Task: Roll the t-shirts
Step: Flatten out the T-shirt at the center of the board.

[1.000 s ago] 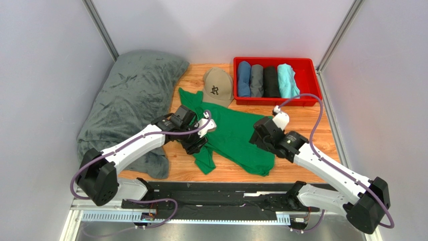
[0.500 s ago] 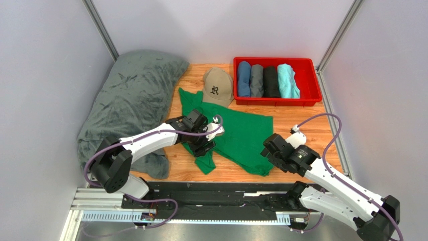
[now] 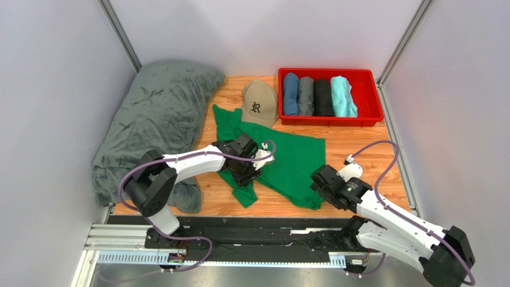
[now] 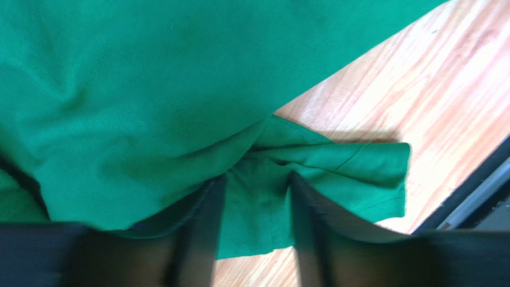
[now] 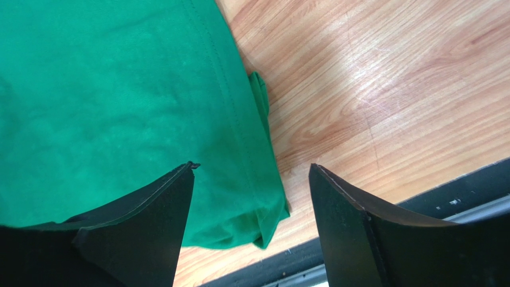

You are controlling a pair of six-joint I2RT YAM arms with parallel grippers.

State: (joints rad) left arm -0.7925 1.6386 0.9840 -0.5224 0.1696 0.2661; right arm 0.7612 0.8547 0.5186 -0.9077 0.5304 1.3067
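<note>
One green shirt [image 3: 287, 158] lies spread on the table [image 3: 359, 149], touching the cap [image 3: 259, 103], while four rolled shirts [image 3: 317, 95] sit side by side in the red bin [image 3: 371, 89]. The left gripper [image 4: 256, 179] has its fingers apart over the bunched sleeve [image 4: 341, 170], with cloth showing in the gap. The right gripper [image 5: 251, 167] has its fingers spread wide above the shirt's near right corner, by the table edge.

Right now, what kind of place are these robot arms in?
Probably a robot test booth: plain grey walls box in a wooden table, two arms sit bolted at its edge, and a red bin holds rolled shirts.
</note>
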